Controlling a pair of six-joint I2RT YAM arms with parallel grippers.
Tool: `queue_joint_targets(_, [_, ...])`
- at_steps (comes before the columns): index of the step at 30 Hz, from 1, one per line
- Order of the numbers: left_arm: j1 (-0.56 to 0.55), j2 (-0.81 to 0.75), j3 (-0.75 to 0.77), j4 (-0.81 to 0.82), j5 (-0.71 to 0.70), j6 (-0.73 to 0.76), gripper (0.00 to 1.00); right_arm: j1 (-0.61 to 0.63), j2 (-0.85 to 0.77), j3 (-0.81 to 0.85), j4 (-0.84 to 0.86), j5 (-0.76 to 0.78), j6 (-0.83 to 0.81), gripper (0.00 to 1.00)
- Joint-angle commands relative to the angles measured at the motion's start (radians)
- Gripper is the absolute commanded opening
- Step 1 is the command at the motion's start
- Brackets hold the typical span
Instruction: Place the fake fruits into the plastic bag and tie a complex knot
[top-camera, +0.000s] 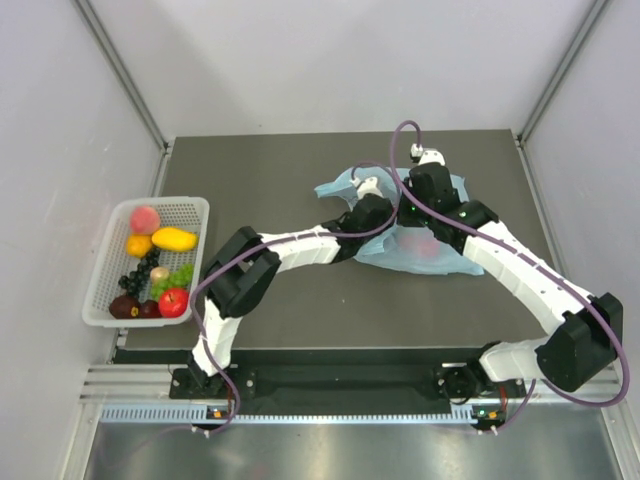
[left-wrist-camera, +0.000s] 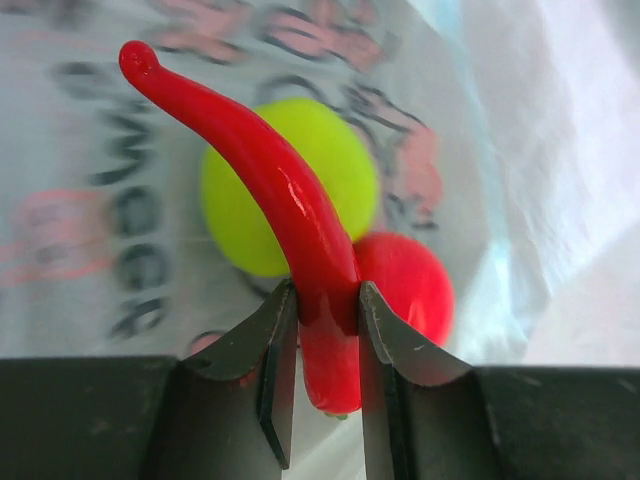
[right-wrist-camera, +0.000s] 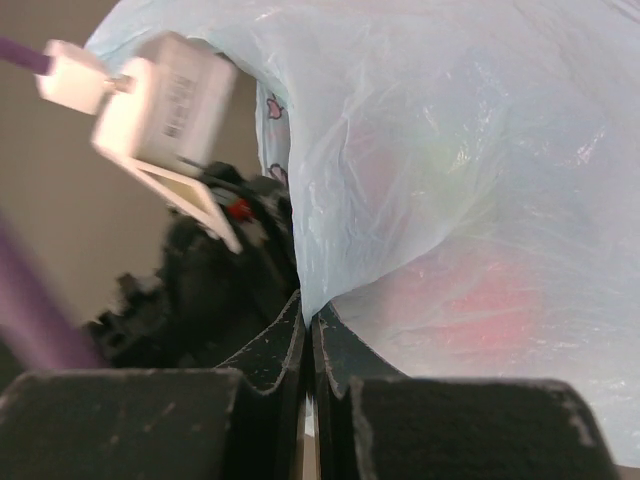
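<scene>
The table (top-camera: 300, 170) carries the light-blue plastic bag (top-camera: 425, 245) at centre-right, lying slumped with both arms reaching to its mouth at the left side. The white mesh basket (top-camera: 160, 203) sits at the left edge, well apart from the bag, with fruits not yet loaded, among them a peach (top-camera: 146, 218), a mango (top-camera: 175, 239) and a red apple (top-camera: 173, 302). The right gripper (right-wrist-camera: 308, 318) is pinched fully together on the bag's edge, which, by judgement, lifts the film so that the mouth stays open for loading. The left gripper (left-wrist-camera: 325, 300) is inside that opening, fingers clamped on the thick end of a curved red chilli pepper (left-wrist-camera: 270, 170), whose tip points away over the printed bag wall. Below it, a green apple (left-wrist-camera: 290, 185) and a red fruit (left-wrist-camera: 405, 280) lie touching inside the bag.
</scene>
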Motion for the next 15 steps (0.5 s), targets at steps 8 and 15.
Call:
queue_joint_targets(8, [-0.019,0.037,0.119,0.004,0.075,0.057,0.79,-0.016,-0.038,0.026,0.021,0.039,-0.006,0.0])
queue_joint_targets(15, [-0.008,-0.021,0.11,-0.1,0.049,0.097,0.82,-0.021,-0.043,0.023,0.021,0.048,-0.001,0.0])
